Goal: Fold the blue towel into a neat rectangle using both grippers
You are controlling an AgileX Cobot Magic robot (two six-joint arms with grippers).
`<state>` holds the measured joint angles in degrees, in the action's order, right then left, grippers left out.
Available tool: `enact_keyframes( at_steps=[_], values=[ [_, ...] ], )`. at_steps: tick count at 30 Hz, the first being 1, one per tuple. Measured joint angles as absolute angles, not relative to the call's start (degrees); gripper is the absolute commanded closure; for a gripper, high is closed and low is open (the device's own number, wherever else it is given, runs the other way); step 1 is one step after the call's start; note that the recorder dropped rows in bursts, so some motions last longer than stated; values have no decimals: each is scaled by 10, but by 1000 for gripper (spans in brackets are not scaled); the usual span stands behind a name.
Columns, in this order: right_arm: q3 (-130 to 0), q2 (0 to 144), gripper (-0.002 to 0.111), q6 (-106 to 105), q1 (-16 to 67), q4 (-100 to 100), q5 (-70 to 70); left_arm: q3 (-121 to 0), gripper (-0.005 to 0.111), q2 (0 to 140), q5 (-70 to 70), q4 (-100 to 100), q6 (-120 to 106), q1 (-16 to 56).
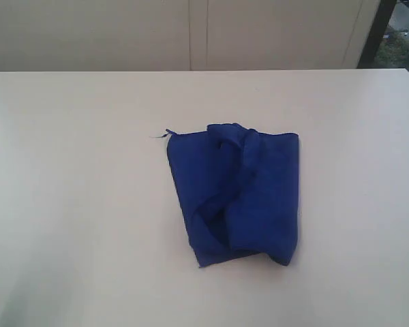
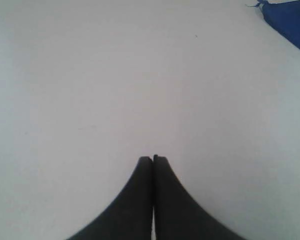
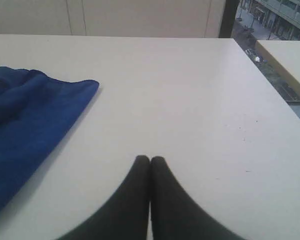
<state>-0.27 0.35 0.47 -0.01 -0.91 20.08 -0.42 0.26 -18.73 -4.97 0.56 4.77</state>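
**Both my claws shut, blue towel lying in a loose fold mid-table**

My left gripper (image 2: 153,159) has its two black fingers pressed flat together, tip against tip, with bare table beyond them. My right gripper (image 3: 150,159) is the same: fingers closed on each other, pinching no cloth. Neither arm shows in the exterior view.

The blue towel (image 1: 238,194) lies on the pale table (image 1: 68,204), a little right of the middle in the exterior view and well apart from both of my claws. It is folded over itself into a rough, uneven block. Its long axis runs from the far side of the table toward the near side, as far as I can judge. The left edge slants, with its far end further left than its near end, while the right edge runs almost straight. The right-hand layer lies on top, and a rumpled ridge runs down the middle from the far edge toward the near one, where the layers gape open. The near edge is ragged, with the lower layer's corner poking out at the left.

A loose thread (image 1: 160,135) sticks out of the far left corner, pointing left. My left wrist view catches only that corner. My right wrist view shows the towel's far right corner lying flat, and a second table (image 3: 285,60) off to the side.
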Motion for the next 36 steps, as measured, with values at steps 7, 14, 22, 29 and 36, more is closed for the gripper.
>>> enact_keyframes(
  at_steps=[7, 14, 22, 29, 36],
  values=[
    [-3, 3, 108, 5, 0, -9, 201, -4, 107, 3, -187, -50, 6, 48],
    [-3, 3, 108, 5, 0, -9, 201, -4, 107, 3, -187, -50, 6, 48],
    [-3, 3, 108, 5, 0, -9, 201, -4, 107, 3, -187, -50, 6, 48],
    [-3, 3, 108, 5, 0, -9, 74, -4, 107, 3, -187, -50, 6, 48],
    [-3, 3, 108, 5, 0, -9, -148, -4, 107, 3, -187, -50, 6, 48]
  ],
)
